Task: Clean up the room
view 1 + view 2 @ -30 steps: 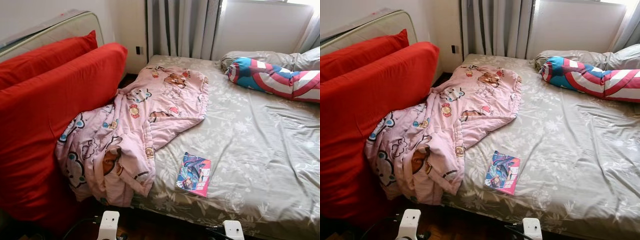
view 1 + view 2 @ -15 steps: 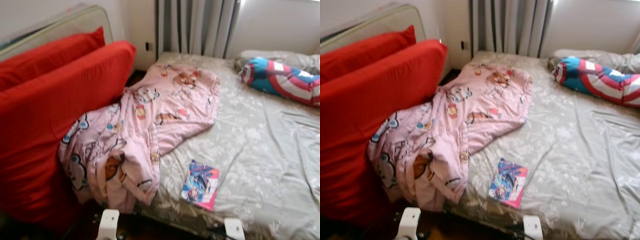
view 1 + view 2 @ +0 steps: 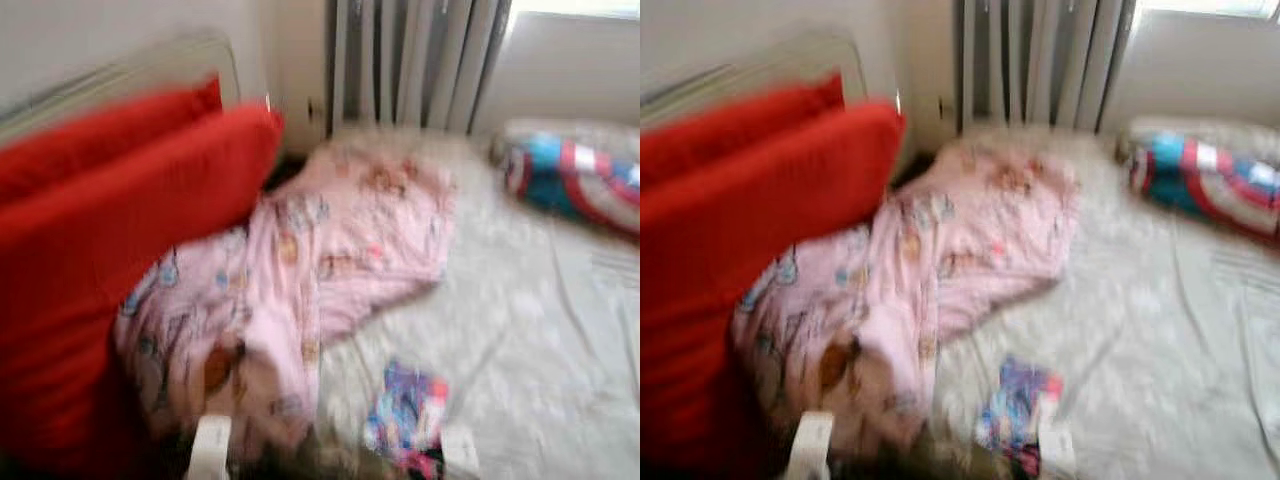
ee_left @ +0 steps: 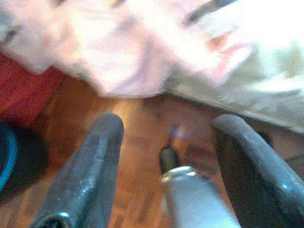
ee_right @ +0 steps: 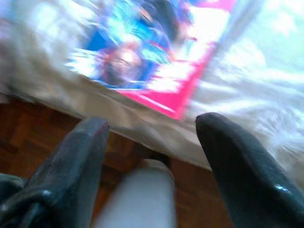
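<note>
Here, both pincers hang low at the foot of the bed [image 3: 540,330], spread and holding nothing.

Taking the bed as landmark and going left to right: red cushions [image 3: 120,230] lean against its left side, probably stood there out of the way. A pink cartoon-print blanket [image 3: 300,260] lies crumpled over the bed's left edge, spilling down toward the wooden floor [image 4: 137,137]. The left pincer [image 4: 164,142] hangs over that floor just below the blanket's hem. A colourful magazine or comic [image 5: 152,52] lies near the bed's foot edge, and the right pincer [image 5: 152,142] faces it from just short of the mattress, likely lined up for a pick. A striped bolster [image 3: 575,180] rests at the far right. Motion blur smears everything; the cover print is unreadable.
</note>
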You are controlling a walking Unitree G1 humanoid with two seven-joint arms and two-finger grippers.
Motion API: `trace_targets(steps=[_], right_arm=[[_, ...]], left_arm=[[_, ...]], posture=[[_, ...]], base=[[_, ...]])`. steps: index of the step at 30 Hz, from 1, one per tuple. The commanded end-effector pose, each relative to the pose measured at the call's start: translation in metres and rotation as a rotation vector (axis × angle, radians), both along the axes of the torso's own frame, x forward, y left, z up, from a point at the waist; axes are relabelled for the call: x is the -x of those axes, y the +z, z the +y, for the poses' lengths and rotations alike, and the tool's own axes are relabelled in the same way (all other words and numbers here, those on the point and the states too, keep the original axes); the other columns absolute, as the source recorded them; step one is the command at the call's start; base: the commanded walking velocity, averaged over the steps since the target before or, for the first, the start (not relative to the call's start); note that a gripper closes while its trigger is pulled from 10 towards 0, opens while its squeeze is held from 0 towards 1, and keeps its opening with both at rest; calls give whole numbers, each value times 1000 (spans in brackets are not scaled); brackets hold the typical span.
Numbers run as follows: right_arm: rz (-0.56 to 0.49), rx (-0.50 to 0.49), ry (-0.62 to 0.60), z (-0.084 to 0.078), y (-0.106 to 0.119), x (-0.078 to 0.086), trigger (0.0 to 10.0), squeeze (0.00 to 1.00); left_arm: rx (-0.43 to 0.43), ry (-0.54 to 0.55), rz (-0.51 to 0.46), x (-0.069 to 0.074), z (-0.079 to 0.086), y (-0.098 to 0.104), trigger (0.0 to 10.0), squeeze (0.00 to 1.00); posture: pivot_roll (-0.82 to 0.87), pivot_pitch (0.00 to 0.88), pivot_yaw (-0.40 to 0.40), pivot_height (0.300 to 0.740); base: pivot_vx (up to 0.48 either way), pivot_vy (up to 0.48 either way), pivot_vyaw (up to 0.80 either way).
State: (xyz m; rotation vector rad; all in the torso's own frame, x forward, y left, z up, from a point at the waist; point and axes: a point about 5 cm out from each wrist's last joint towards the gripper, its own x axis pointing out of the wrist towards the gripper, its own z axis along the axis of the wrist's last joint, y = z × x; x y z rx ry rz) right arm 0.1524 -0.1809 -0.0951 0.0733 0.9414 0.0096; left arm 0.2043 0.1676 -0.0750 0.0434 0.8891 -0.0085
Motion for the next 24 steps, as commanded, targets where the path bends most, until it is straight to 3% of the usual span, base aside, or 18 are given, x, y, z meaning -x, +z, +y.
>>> trace_targets(steps=[1, 11, 12, 13, 14, 16, 17, 18, 19, 20, 21, 22, 24], right_arm=[[-53, -6, 2, 4, 4, -10, 10000, 0], [-220, -33, -41, 3, 14, -17, 10000, 0], [-241, -21, -35, 2, 16, -18, 10000, 0], [-255, -12, -30, 2, 17, -18, 10000, 0], [-291, -7, -44, 1, 19, -19, 10000, 0], [-327, -32, -50, 2, 21, -19, 10000, 0], [-327, -32, -50, 2, 21, -19, 10000, 0], [-514, -28, -22, 7, 49, -63, 10000, 0], [-514, -28, -22, 7, 49, -63, 10000, 0], [-649, -28, -8, 13, 74, -92, 10000, 0], [-747, -29, -4, 16, 93, -110, 10000, 0], [-818, -23, -9, 17, 105, -117, 10000, 0], [-846, -21, -14, 17, 108, -114, 10000, 0]], left_arm=[[-10, 20, -11, 4, 9, -1, 10000, 0], [49, 54, -188, -4, 7, 9, 10000, 0], [52, 45, -329, -36, 13, 33, 10000, 0], [54, 36, -433, -57, 17, 52, 10000, 0], [65, 21, -618, -83, 21, 85, 10000, 0], [63, 23, -721, -88, 25, 100, 10000, 0], [63, 23, -721, -88, 25, 100, 10000, 0], [60, 20, -760, -87, 28, 104, 10000, 0], [60, 20, -760, -87, 28, 104, 10000, 0], [59, 17, -776, -86, 29, 106, 10000, 0], [56, 16, -801, -84, 31, 109, 10000, 0], [54, 16, -834, -80, 32, 112, 10000, 0], [36, 2, -862, -71, 33, 114, 10000, 0]], posture=[[-60, 0, 6, 740], [-67, 0, 8, 740], [-67, 0, 8, 740], [-67, 0, 8, 740], [-73, 0, 9, 740], [-77, 0, 9, 740], [-77, 0, 9, 740], [-80, 0, 6, 740], [-80, 0, 6, 740], [-80, 0, 6, 740], [-78, 0, 3, 740], [-75, 0, 0, 740], [-65, 0, -7, 740]], base=[[0, 0, 0], [0, 0, 0], [0, 0, 0], [0, 0, 0], [0, 0, 0], [0, 0, 0], [0, 0, 0], [0, 0, 0], [0, 0, 0], [0, 0, 0], [0, 0, 0], [0, 0, 0], [0, 0, 0]])
